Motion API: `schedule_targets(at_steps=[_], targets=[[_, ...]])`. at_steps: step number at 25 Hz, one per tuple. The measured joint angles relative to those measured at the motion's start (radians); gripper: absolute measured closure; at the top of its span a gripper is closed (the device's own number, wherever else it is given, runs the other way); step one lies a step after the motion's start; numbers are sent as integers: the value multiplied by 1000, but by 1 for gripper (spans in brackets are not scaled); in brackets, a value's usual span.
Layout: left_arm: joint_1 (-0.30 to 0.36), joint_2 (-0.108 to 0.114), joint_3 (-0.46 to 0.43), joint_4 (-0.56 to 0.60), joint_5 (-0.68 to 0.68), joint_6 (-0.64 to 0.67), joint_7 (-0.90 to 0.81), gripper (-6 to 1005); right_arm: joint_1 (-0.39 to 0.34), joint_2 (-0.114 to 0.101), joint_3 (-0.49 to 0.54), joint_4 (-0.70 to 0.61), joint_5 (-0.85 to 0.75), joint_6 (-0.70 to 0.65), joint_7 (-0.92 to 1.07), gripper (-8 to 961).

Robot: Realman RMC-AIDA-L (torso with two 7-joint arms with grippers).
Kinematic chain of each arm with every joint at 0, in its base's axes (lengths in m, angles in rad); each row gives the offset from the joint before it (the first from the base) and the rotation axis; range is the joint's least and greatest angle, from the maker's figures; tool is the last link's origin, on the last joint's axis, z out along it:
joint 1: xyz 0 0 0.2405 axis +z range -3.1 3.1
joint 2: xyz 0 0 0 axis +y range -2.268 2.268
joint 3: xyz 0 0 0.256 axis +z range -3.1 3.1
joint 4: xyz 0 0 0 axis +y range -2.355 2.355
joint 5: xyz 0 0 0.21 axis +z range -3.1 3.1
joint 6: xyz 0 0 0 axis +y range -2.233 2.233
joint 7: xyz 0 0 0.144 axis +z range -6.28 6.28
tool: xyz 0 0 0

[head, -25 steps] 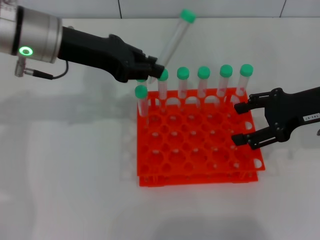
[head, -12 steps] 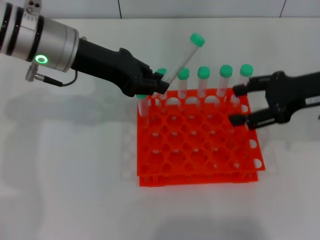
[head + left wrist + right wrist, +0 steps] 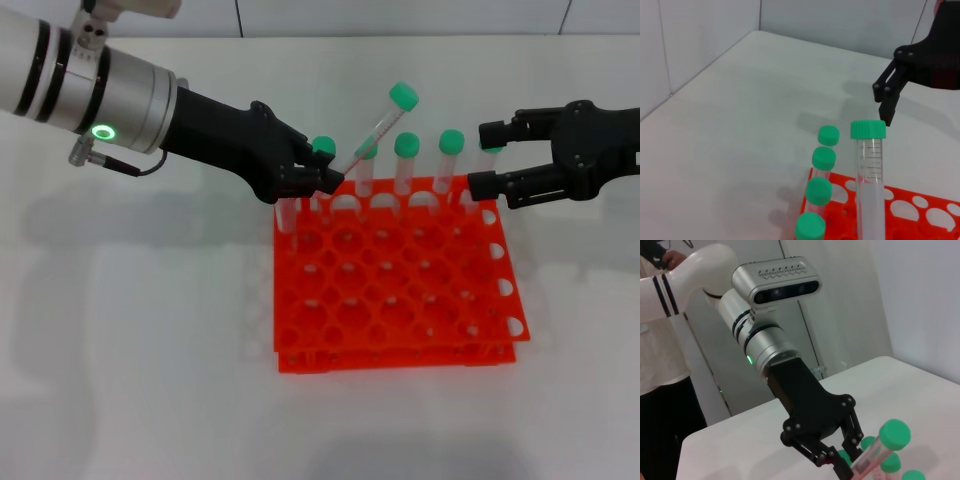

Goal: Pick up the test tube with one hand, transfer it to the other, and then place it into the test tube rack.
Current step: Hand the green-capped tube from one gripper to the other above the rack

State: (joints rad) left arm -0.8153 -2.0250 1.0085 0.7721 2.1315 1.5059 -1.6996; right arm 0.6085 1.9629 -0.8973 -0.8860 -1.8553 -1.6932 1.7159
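My worry is the handover: the test tube (image 3: 378,125) is pinched only at its lower end and leans toward the upper right of the head view, so a misjudged approach could knock its green cap or the capped tubes standing in the back row of the test tube rack (image 3: 395,290). I have the left gripper (image 3: 325,178) reaching in from the upper left, clamped on the tube above the rack's back left corner. The right gripper (image 3: 482,158) comes in from the right edge, fingers spread wide and empty, near the rack's back right corner, well apart from the tube.
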Motion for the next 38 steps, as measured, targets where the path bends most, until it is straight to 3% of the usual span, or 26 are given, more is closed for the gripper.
schedule_targets(at_steps=[7, 18, 32, 38], targets=[[8, -13, -11, -3, -36, -25, 85, 829, -3, 14, 0, 6, -3, 21, 1, 109], [15, -10, -12, -77, -120, -20, 205, 829, -36, 46, 4, 7, 3, 95, -6, 110], [39, -19, -11, -80, -124, -19, 220, 830, -73, 46, 5, 39, 133, 94, -10, 110], [40, -23, -11, -79, -124, -19, 226, 830, -74, 48, 4, 119, 205, 110, -53, 111]])
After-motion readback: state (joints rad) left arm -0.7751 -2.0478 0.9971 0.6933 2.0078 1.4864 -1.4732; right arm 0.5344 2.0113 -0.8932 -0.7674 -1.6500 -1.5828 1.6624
